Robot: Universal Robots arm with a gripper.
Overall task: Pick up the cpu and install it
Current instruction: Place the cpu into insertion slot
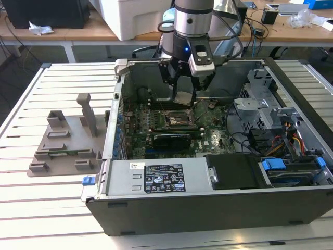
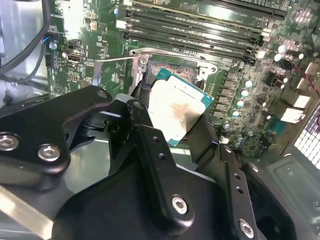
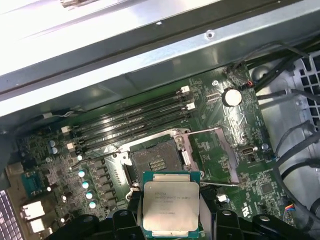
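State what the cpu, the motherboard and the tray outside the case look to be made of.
The cpu: dull silvery metal lid, by its brushed grey sheen, on a green board rim. The motherboard: glossy green circuit laminate, likely fibreglass. The tray: matte grey, probably plastic; even colour, no glint.

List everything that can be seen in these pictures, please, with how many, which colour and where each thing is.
cpu: one, silvery-grey top, held in the gripper above the motherboard near the socket, not seated
socket: one, dark with a metal frame, open, on the motherboard
motherboard: one, green, inside the computer case
memory slots: several, black, beside the socket
computer case: one, dark grey, open, on the table
power supply: one, silver-grey, along the case's near side
tray: one, grey, with upright posts, on the table at the exterior view's left of the case
table: one, white, slatted
arm: one, silver and black, above the case
gripper: one, black, shut on the cpu
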